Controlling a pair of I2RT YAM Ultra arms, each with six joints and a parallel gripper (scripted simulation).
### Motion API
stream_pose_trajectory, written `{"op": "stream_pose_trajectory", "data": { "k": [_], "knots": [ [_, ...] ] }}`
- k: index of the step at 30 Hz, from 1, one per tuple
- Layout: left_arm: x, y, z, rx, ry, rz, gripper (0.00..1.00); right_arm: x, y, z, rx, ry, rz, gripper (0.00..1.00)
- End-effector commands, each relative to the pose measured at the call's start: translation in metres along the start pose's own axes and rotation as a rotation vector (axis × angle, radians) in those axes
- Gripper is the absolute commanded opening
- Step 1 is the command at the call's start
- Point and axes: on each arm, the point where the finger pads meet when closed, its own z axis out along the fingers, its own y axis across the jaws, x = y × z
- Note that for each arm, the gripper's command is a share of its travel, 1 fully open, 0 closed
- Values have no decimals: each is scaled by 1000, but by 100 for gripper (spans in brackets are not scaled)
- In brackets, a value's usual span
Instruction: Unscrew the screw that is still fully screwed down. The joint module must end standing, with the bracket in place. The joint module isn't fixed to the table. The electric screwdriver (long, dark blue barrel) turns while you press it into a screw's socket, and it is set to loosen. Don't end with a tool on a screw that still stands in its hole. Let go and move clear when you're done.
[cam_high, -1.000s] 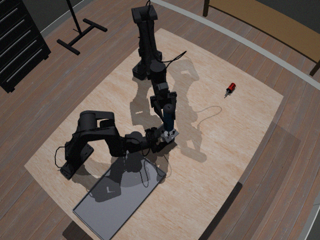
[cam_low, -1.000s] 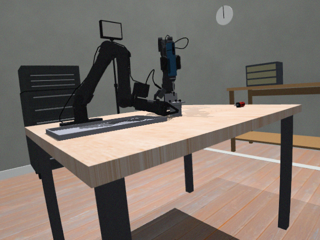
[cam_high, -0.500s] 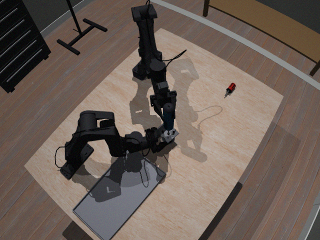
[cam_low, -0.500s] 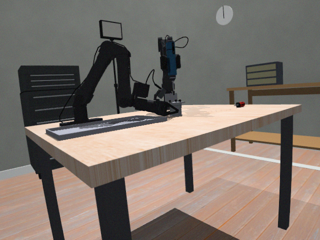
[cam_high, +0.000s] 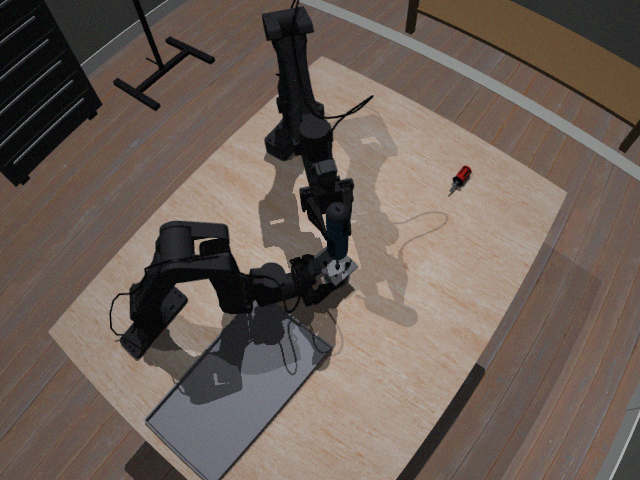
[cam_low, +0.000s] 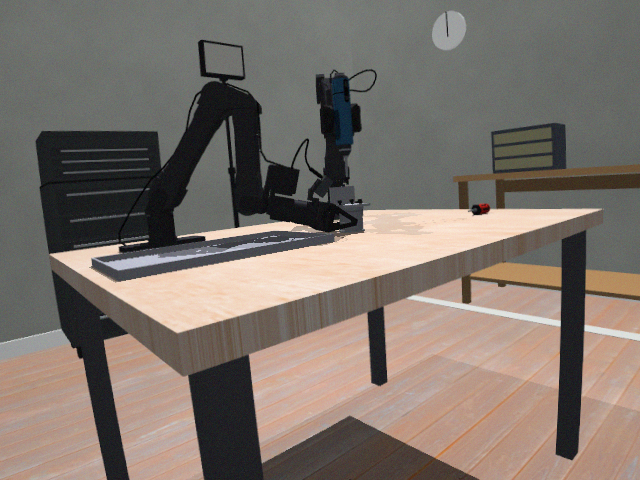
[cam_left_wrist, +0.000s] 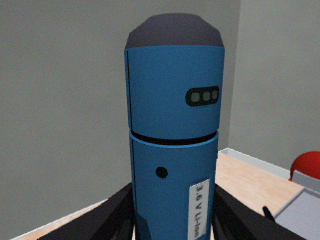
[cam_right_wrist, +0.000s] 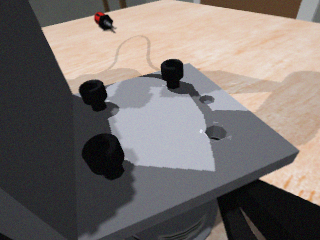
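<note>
Top view: the left fingers (cam_high: 316, 211) (cam_low: 355, 117) pinch the driver (cam_high: 337, 235) (cam_low: 342, 113) (cam_left_wrist: 175, 115) upright over the bracket (cam_high: 347, 270) (cam_low: 342, 195) (cam_right_wrist: 160, 135), while the right fingers (cam_high: 323, 295) (cam_low: 353, 221) reach around the module from the side. The red screwdriver (cam_high: 463, 174) (cam_low: 482, 208) (cam_right_wrist: 103, 21) lies well apart on the surface (cam_high: 465, 310)

Exterior view: the module (cam_low: 358, 214) (cam_right_wrist: 185, 227) stands under the bracket, the right fingers closed about it. It is not fixed, so a slack grip or a sideways knock from the driver could twist or tip it. Whether a screw hangs on the bit is too small to tell; if one does, a jolt could drop it

Left wrist view: the driver's body sits upright between the fingers. Should it slip or lean there, its bit would go astray

Right wrist view: three screws (cam_right_wrist: 172, 70) (cam_right_wrist: 93, 92) (cam_right_wrist: 103, 152) stand proud of the bracket, beside an open hole (cam_right_wrist: 216, 133). None visible is sunk fully, so the loosening looks done, I judge. The danger now is a low sweep of the driver catching those heads, or coming to rest on one; lifting clear first, with the module kept steady, would be wise
</note>
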Motion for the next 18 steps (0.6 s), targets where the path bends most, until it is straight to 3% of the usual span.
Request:
{"op": "stream_pose_trajectory", "data": {
  "k": [1,18],
  "knots": [
    [-60,2,2,0,-153,4,42,-2,0,1,3,-1,3,59],
    [-64,1,2,0,-153,4,42,-2,0,1,3,-1,3,59]
  ]
}}
